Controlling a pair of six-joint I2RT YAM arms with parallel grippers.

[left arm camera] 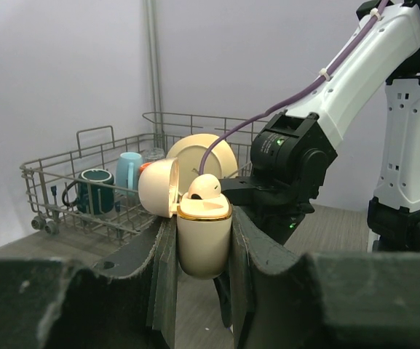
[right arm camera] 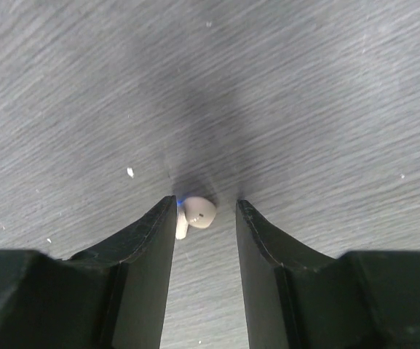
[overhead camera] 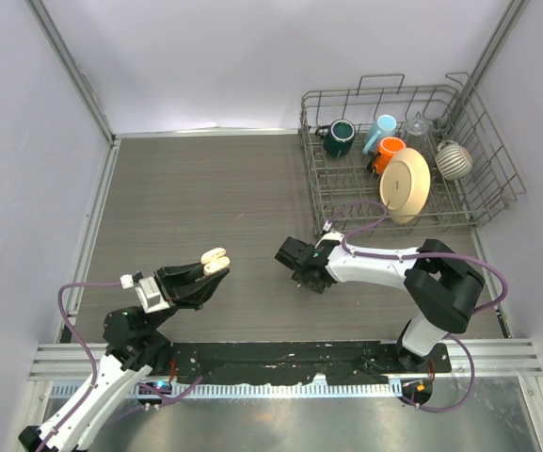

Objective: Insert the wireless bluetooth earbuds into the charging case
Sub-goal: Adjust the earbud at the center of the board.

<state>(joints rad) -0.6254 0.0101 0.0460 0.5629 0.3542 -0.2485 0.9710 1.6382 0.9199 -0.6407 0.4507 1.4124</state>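
Your right end effector (right arm camera: 206,207) is released and points down at the counter (right arm camera: 304,109), its fingers straddling a loose earbud (right arm camera: 199,212), stem close against one finger. Nearby to its left, your left end effector (left arm camera: 203,222) grasps the open charging case (left arm camera: 204,243), which has a seated earbud (left arm camera: 204,187) inside.

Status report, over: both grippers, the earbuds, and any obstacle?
Left gripper shut on open charging case, one earbud seated. Right gripper open, straddling second earbud on table. Dish rack just behind right gripper, no obstacle.
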